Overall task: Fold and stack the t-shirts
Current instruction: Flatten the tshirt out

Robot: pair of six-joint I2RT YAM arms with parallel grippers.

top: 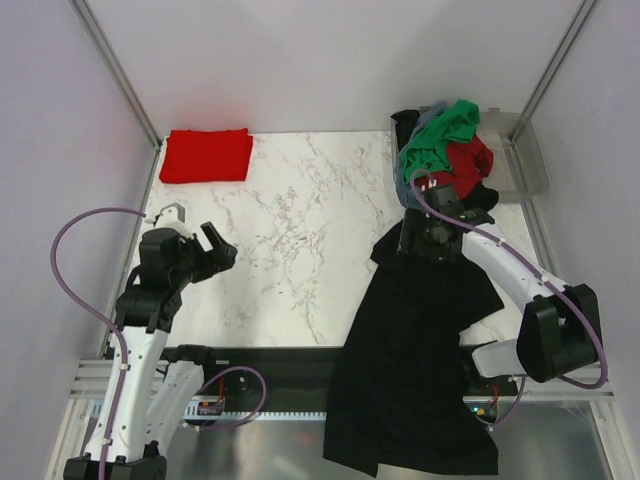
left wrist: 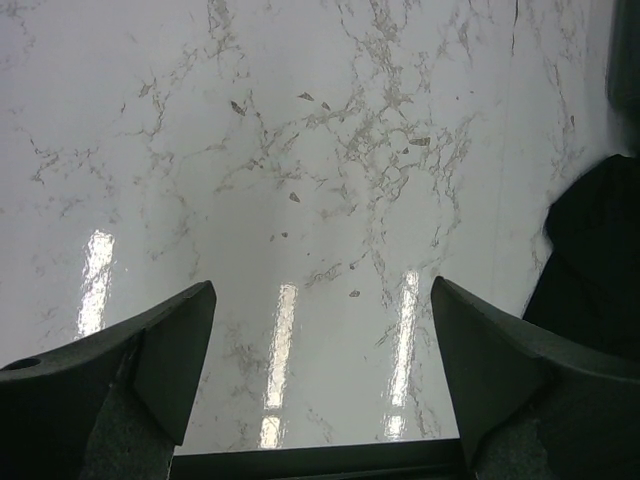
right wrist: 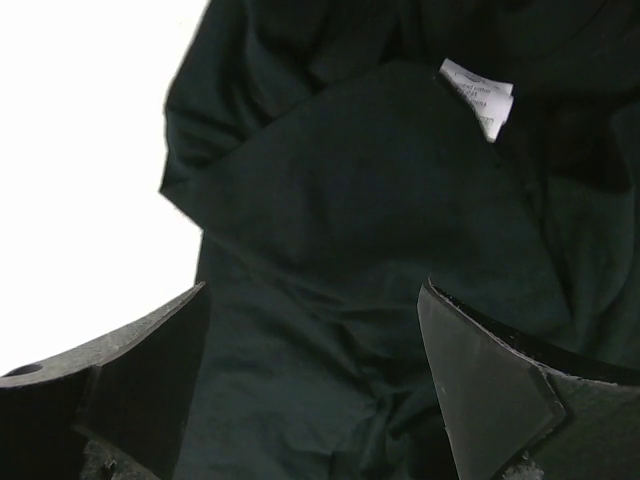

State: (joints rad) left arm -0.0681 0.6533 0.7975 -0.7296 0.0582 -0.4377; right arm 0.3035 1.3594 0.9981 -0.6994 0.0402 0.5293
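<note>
I see the large black cotton t-shirt (top: pixel 415 370) spread on the right of the white marble-patterned table (top: pixel 300 260), its lower half hanging over the near edge. My right gripper (right wrist: pixel 315 340) hovers just above its upper part, jaws apart and holding nothing, near a small white label (right wrist: pixel 480 95). My left gripper (left wrist: pixel 320 340) hangs over bare marble, jaws wide. A folded red t-shirt (top: pixel 207 155) lies far left; a crumpled pile of green, red and grey-blue shirts (top: pixel 445 150) sits far right.

One folded red t-shirt (top: pixel 206 155); one black t-shirt (top: pixel 415 365); one pile (top: pixel 443 140) (mixed colours).
</note>
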